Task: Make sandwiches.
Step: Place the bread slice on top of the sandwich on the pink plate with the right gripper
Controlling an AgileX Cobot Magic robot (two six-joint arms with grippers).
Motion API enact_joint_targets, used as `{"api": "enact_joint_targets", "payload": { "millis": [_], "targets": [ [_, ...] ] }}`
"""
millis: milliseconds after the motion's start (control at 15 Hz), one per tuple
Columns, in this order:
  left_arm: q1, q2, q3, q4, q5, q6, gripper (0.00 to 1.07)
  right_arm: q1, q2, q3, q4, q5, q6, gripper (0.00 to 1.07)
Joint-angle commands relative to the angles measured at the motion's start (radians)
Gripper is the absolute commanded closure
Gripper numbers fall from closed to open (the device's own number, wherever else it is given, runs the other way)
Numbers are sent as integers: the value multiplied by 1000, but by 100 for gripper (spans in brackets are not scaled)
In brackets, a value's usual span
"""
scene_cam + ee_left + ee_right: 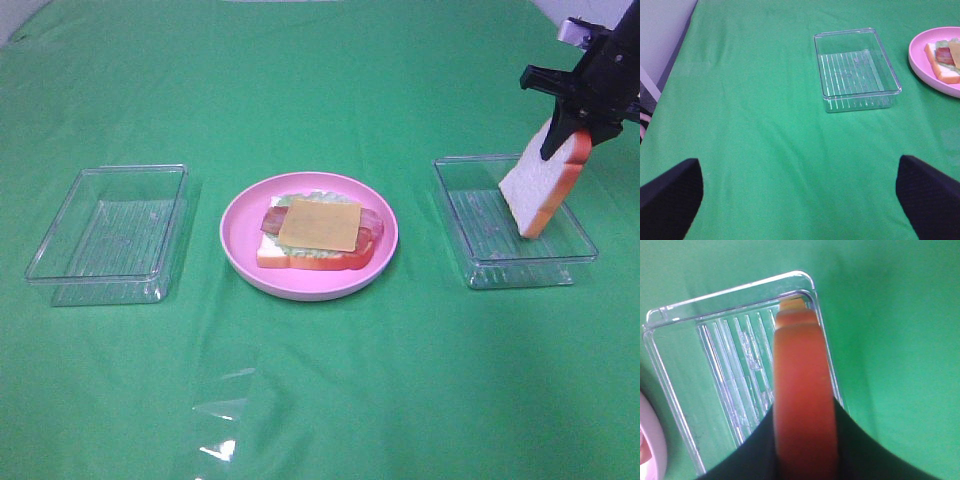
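Bread slice held by right gripper, two clear trays, one pink plate

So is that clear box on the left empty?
Empty. The left clear box shows only its ribbed bottom; the left wrist view agrees.

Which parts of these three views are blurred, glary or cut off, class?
Exterior high: even light, glare on a clear film near the front edge. Left wrist: sharp container, dark soft-edged fingertips at the corners. Right wrist: the bread slice is close and blurred, and the pink plate is cropped.
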Motion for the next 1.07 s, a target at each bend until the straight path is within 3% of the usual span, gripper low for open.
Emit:
{"api": "enact_joint_targets", "payload": {
  "millis": [67, 267, 400, 533, 600, 667, 800, 867, 1067],
  "targets": [
    [-1, -15, 3, 4, 0, -6, 9, 1, -61, -1, 1, 70, 21, 107],
    [-1, -15, 3, 4, 0, -6, 9, 2, -166, 48, 7, 70, 47, 107],
    [-1, -15, 3, 4, 0, -6, 9, 2, -285, 154, 27, 70, 44, 107],
    [-1, -15, 3, 4, 0, -6, 9, 2, -409, 272, 165, 37, -6, 107],
    [-1, -15, 3, 4, 0, -6, 9, 2, -503, 376, 378, -49, -107, 107],
    [-1, -15, 3, 4, 0, -6, 9, 2, -527, 409, 437, -67, -144, 107],
    [-1, -15, 3, 5, 0, -6, 9, 11, -566, 505, 670, -102, -273, 107],
    [-1, -15, 3, 5, 0, -6, 9, 72, -554, 553, 719, -142, -329, 107],
    [-1, -15, 3, 5, 0, -6, 9, 196, -498, 559, 750, -247, -319, 107]
  ]
}}
